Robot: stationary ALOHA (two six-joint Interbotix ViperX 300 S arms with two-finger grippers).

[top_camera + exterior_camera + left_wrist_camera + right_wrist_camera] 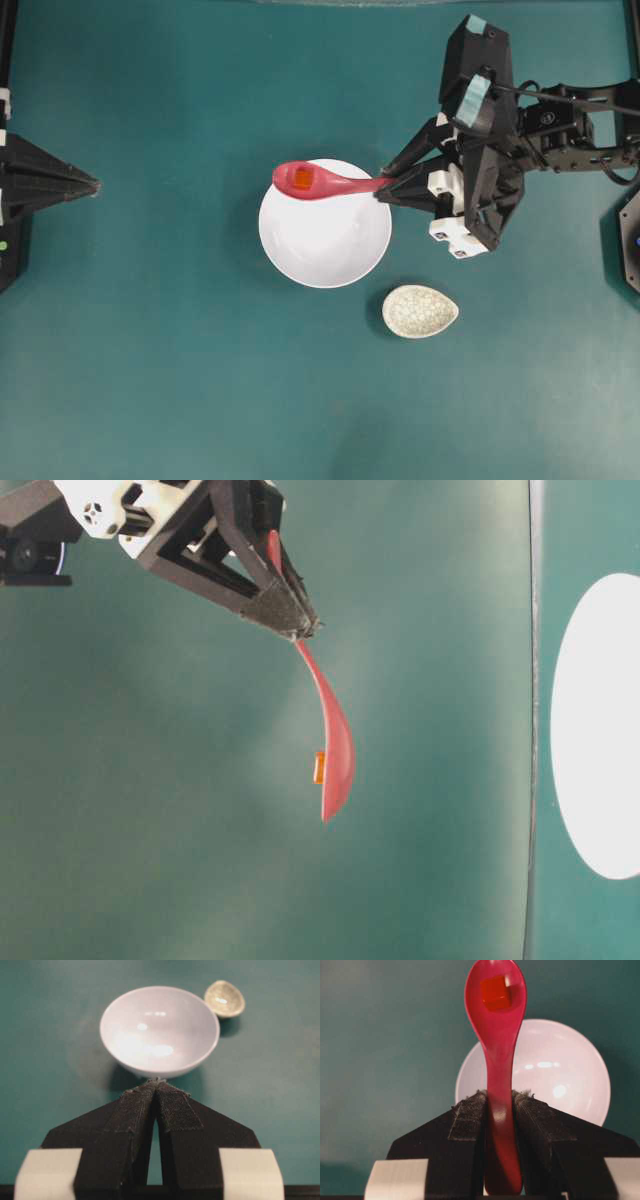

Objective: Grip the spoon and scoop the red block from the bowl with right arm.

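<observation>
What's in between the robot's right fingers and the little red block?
Only the spoon's own pink handle. In the right wrist view it runs from the right gripper's fingers up to the scoop holding the red block.

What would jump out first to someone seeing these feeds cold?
The pink spoon, clamped by its handle in the right gripper, hangs over the far rim of the white bowl with the red block sitting in its scoop. The bowl itself looks bare at the table's centre, with a speckled egg-shaped rest just beside it. The left gripper sits shut at the left edge, away from everything.
</observation>
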